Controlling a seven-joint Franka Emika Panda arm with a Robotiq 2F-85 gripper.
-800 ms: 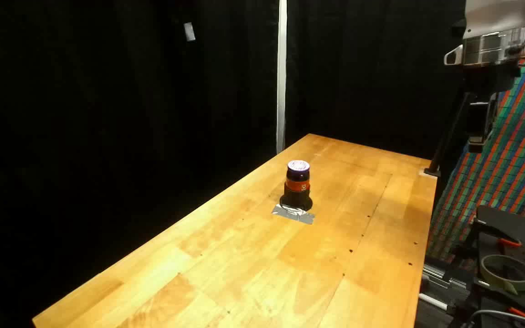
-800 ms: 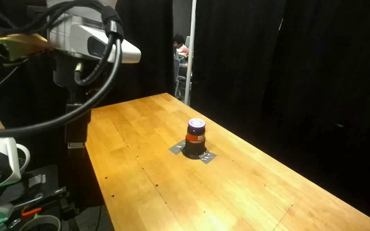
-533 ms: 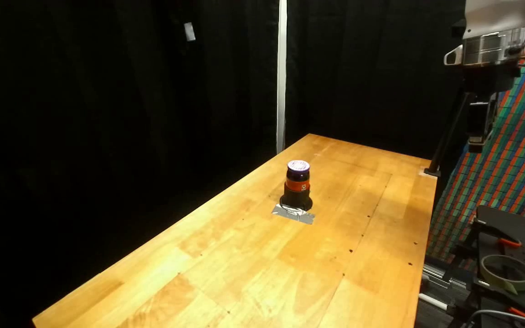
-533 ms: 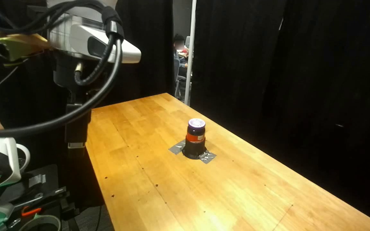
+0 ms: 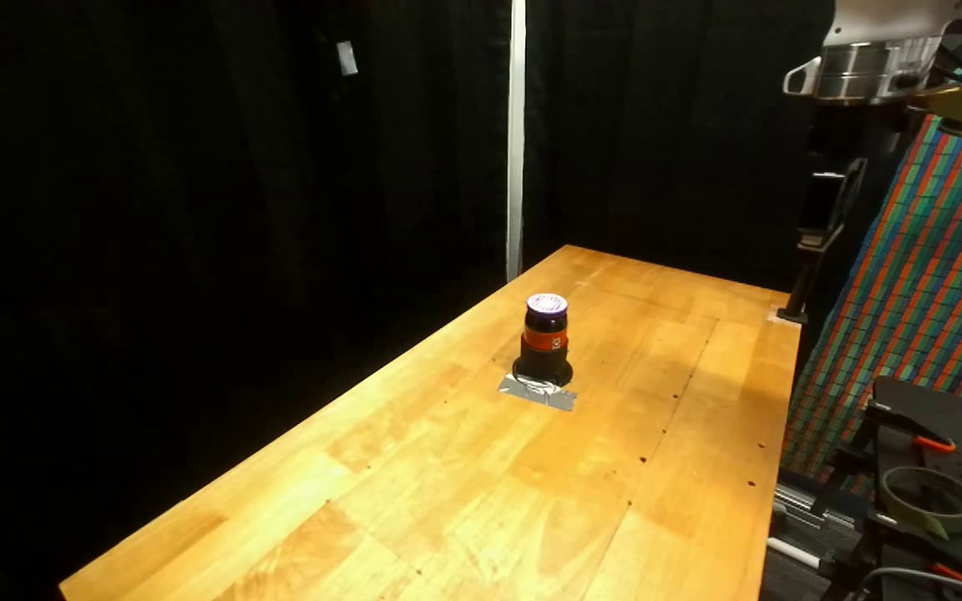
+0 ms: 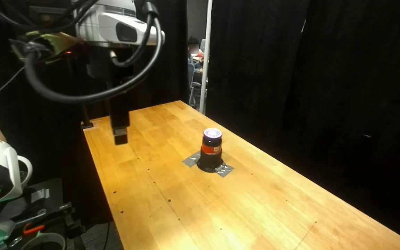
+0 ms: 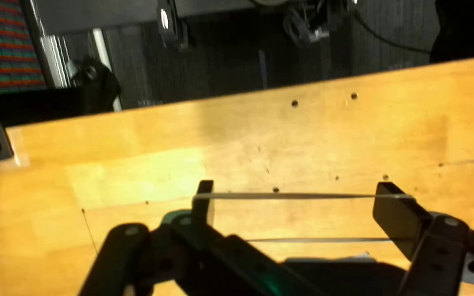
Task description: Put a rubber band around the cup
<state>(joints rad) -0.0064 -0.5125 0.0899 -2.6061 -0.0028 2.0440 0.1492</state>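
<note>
The cup [image 5: 546, 340] stands upright on the table, with an orange-brown band, a dark upper part and a pale patterned top. It shows in both exterior views [image 6: 211, 149], set in a dark base. My gripper [image 5: 815, 239] hangs high by the table's far corner in an exterior view, well apart from the cup; it also shows in an exterior view [image 6: 120, 136]. In the wrist view my gripper [image 7: 297, 189] is open. A thin, pale rubber band [image 7: 294, 196] is stretched in two strands around both fingers. I cannot make out the cup in the wrist view.
Grey tape [image 5: 539, 392] fixes the dark base to the wooden table [image 5: 481, 501]. A black post [image 5: 794, 292] stands at the table's corner. A side cart holds a tape roll [image 5: 930, 499] and clamps. A loose cable [image 6: 82, 99] hangs from the arm. Black curtains surround the table.
The arm has moved inward and slightly up: leftward in an exterior view, rightward in an exterior view, so the gripper is nearer the cup. The cup has not moved.
</note>
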